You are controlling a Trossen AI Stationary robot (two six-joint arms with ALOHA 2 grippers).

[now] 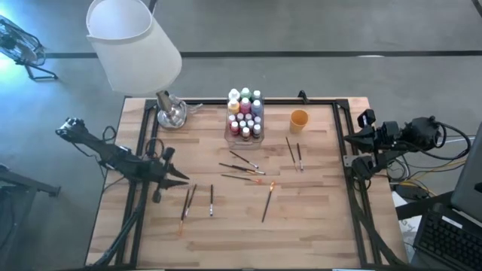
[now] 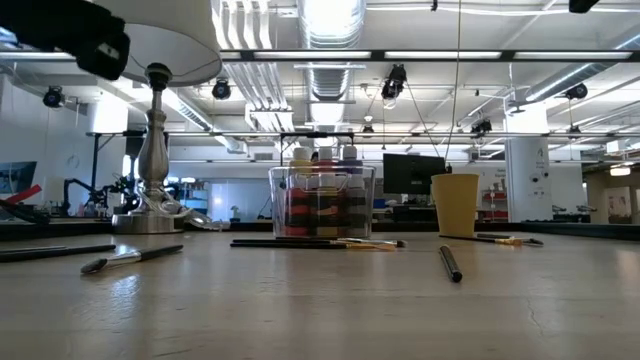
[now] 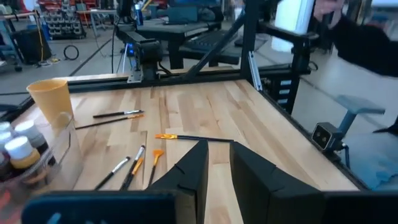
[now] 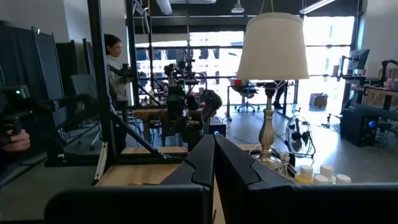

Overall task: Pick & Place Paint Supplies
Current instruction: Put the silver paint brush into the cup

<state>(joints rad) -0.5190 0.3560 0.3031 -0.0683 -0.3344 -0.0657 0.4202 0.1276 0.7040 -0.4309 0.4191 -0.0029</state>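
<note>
Paint bottles with white caps [image 1: 245, 113] stand packed in a clear plastic box at the table's far middle; their caps [image 4: 314, 175] also show in the right wrist view. Thin dark-handled brushes lie flat on the wood: a pair [image 1: 187, 202] and a single brush [image 1: 212, 199] near my left gripper, several [image 1: 242, 166] at the centre, one [image 1: 267, 200] nearer, and two [image 1: 294, 153] by the orange cup. My left gripper [image 1: 183, 177] [image 3: 219, 149] hovers over the table's left part, narrowly open and touching nothing. My right gripper [image 1: 352, 148] [image 4: 213, 142] waits shut at the right edge.
A lamp with a white shade [image 1: 135, 41] stands on its metal base [image 1: 172, 113] at the far left corner. The small orange cup [image 1: 299, 120] stands right of the clear box [image 2: 322, 205]. A dark frame rail [image 1: 354, 188] borders the table. A person [image 4: 115, 62] stands in the room beyond.
</note>
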